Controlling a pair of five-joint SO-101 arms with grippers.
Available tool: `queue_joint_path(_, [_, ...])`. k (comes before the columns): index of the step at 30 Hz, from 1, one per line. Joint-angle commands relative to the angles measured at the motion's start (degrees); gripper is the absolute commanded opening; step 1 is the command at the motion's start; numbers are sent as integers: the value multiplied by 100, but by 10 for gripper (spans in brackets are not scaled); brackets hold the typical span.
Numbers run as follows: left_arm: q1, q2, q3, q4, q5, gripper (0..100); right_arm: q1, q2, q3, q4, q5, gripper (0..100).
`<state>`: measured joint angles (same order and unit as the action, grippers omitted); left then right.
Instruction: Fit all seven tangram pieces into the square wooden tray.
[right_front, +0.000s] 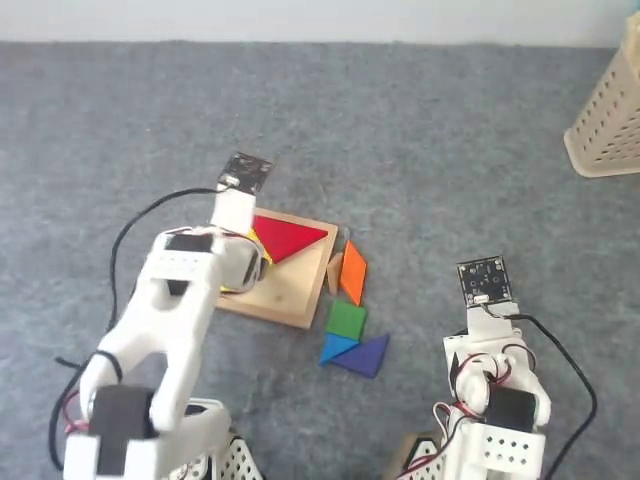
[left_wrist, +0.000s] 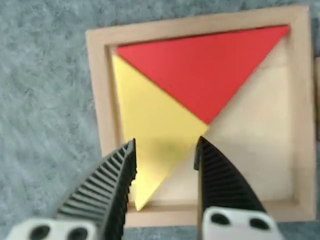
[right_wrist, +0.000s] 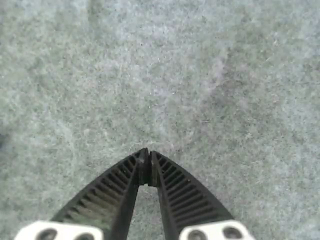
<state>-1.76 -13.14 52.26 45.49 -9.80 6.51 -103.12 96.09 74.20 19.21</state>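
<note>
Grey carpet (right_front: 420, 130) underfoot; beige slotted basket (right_front: 610, 110) far corner.

Tray (right_front: 285, 305) lies on grey carpet (right_front: 420, 150), with a red triangle (right_front: 290, 238) seated along its far side. The left arm (right_front: 180, 300) extends over the tray's left part. Just right of the tray lie an orange piece (right_front: 352, 272), green square (right_front: 346, 318), blue triangle (right_front: 336, 347) and purple triangle (right_front: 365, 354). The right arm (right_front: 495, 380) stands well apart. A basket (right_front: 610, 110) stands at the far right.

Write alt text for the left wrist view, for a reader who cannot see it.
The square wooden tray holds a red triangle and a yellow triangle set edge to edge, the rest of its floor bare. The left pincer hangs open above the yellow triangle.
</note>
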Motion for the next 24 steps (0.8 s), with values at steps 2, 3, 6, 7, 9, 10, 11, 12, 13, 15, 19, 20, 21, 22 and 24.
queue_joint_path(2, [-642, 695, -716, -123, -132, 185, 66, -84, 35, -75, 70, 6])
queue_joint_path(3, [-712, 826, -804, -123, -141, 185, 66, -84, 35, -75, 70, 6])
queue_joint_path(6, [-782, 1046, -971, -105, -141, 185, 66, -84, 35, -75, 70, 6])
queue_joint_path(7, [-774, 1064, -980, -70, -141, 185, 66, -84, 35, -75, 70, 6])
queue_joint_path(9, [-756, 1029, -980, -9, -141, 185, 66, -84, 35, -75, 70, 6])
queue_joint_path(10, [-747, 976, -980, 18, -141, 185, 66, -84, 35, -75, 70, 6])
queue_joint_path(11, [-721, 914, -971, 53, -141, 185, 66, -84, 35, -75, 70, 6])
queue_joint_path(12, [-695, 835, -954, 88, -141, 185, 66, -84, 35, -75, 70, 6])
queue_joint_path(13, [-686, 730, -927, 105, -141, 185, 66, -84, 35, -75, 70, 6])
queue_joint_path(15, [-607, 510, -840, 167, -114, 185, 66, -84, 35, -75, 70, 6])
queue_joint_path(19, [-360, -44, -462, 211, -114, 185, 66, -84, 35, -75, 70, 6])
queue_joint_path(20, [-264, -211, -356, 211, -114, 185, 66, -84, 35, -75, 70, 6])
queue_joint_path(21, [-141, -378, -242, 211, -123, 185, 66, -84, 35, -75, 70, 6])
queue_joint_path(22, [-18, -536, -119, 211, -123, 185, 66, -84, 35, -75, 70, 6])
queue_joint_path(24, [334, -791, 110, 211, -123, 186, 66, -84, 35, -75, 70, 6])
